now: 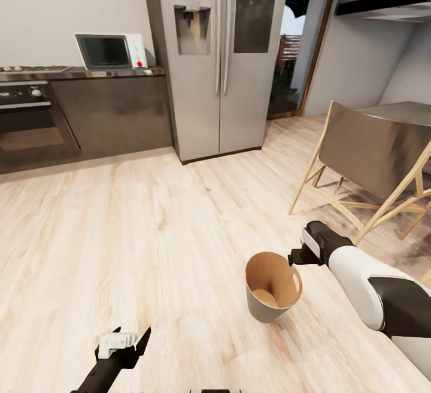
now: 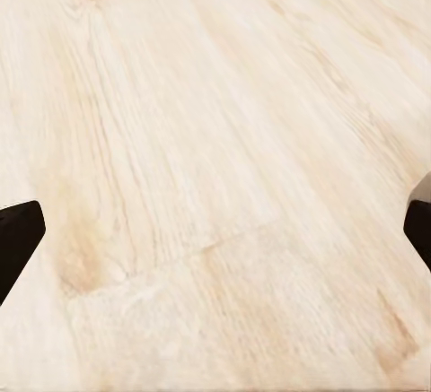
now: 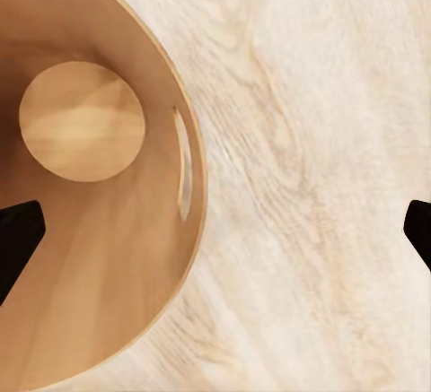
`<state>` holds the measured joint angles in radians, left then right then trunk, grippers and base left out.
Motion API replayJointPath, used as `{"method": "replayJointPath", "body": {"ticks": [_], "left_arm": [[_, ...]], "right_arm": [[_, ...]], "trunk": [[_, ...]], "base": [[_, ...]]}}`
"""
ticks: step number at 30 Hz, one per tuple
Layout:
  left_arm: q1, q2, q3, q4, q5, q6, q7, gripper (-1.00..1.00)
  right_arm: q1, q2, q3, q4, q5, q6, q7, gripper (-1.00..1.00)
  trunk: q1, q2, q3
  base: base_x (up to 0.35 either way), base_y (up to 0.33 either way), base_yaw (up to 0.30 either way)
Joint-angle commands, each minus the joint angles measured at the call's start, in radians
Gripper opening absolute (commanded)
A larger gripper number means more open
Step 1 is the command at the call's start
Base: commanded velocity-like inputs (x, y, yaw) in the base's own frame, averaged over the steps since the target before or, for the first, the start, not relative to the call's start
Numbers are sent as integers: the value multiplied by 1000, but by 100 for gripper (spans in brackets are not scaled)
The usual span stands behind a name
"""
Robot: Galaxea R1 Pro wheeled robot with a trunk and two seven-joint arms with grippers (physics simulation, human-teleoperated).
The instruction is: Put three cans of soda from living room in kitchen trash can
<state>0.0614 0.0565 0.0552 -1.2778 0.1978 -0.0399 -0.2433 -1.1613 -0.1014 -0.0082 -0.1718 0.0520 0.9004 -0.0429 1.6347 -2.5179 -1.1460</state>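
Right gripper (image 1: 294, 257) hangs wide open and empty just right of the tash can (image 1: 272, 288) rim — nearer arm, mouth upward.

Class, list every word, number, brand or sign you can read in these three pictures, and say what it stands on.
No readable text anywhere.
White-framed microwave: red dot, no legible marks.
Tall steel double-door fridge: small dark dispenser panel, too blurred to read.
Round tapered bin with brown inner wall: plain, unlabelled.
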Motion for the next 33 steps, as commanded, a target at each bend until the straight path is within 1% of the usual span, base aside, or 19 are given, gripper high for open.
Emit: {"method": "replayJointPath", "body": {"ticks": [1, 9, 15, 27, 33], "left_arm": [[0, 0, 0, 0, 0, 0, 0, 100], [0, 0, 0, 0, 0, 0, 0, 100], [0, 0, 0, 0, 0, -1, -1, 100], [0, 0, 0, 0, 0, -1, -1, 100], [0, 0, 0, 0, 0, -1, -1, 100]], "right_arm": [[0, 0, 0, 0, 0, 0, 0, 100], [1, 0, 1, 0, 0, 0, 0, 100], [2, 2, 23, 1, 0, 0, 0, 100], [2, 4, 29, 1, 0, 0, 0, 100], [2, 2, 30, 1, 0, 0, 0, 100]], "trunk": [[0, 0, -4], [4, -2, -35], [7, -4, -58], [12, -6, -105], [12, -6, -105]], "base": [[0, 0, 0], [0, 0, 0], [0, 0, 0], [0, 0, 0], [0, 0, 0]]}}
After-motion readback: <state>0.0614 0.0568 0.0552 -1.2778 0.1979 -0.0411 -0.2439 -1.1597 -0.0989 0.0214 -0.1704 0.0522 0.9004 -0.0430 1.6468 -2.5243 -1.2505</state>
